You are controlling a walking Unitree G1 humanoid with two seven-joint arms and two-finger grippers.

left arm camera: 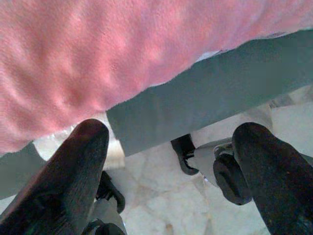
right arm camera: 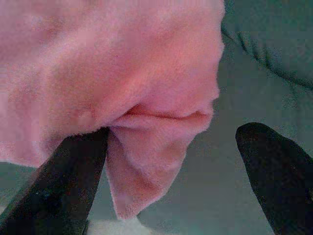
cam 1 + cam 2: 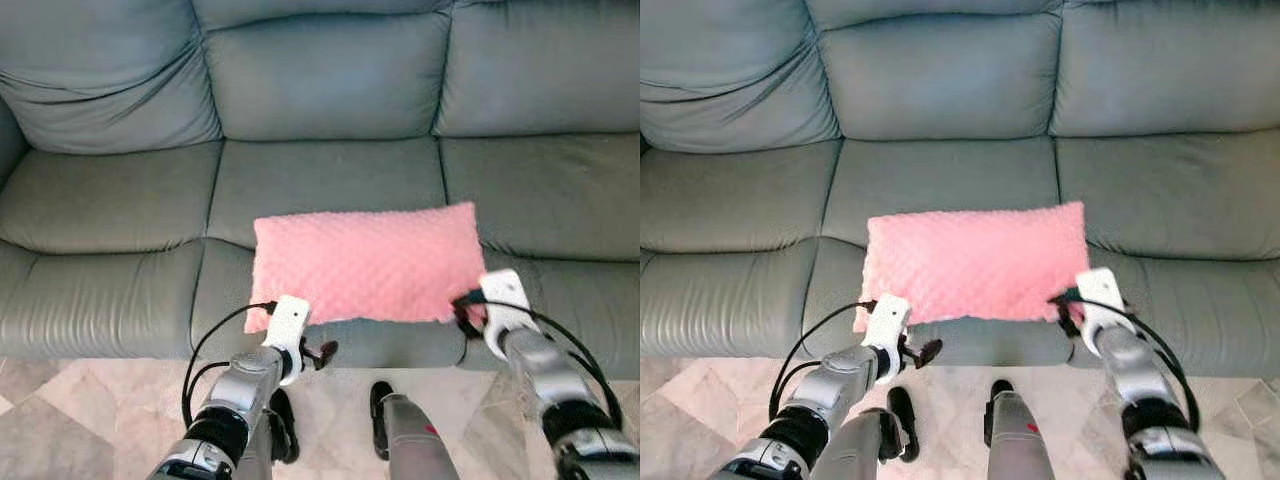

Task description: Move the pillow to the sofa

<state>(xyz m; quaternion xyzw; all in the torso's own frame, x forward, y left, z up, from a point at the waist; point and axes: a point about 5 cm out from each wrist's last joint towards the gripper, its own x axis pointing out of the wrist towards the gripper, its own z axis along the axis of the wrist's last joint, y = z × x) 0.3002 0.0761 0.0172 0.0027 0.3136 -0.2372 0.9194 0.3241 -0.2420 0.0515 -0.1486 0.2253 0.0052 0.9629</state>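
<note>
A pink fuzzy pillow lies flat on the middle seat of the grey-green sofa, its front edge reaching the seat's lip. My left gripper hangs just below the pillow's front left corner, off the seat edge. In the left wrist view its fingers are spread open with nothing between them, and the pillow sits beyond them. My right gripper is at the front right corner. It is open, and the pillow's corner droops between its fingers, touching one finger.
The sofa's back cushions rise behind the pillow, with bare seats to the left and right. Marble floor tiles lie in front of the sofa, where my own legs and feet stand.
</note>
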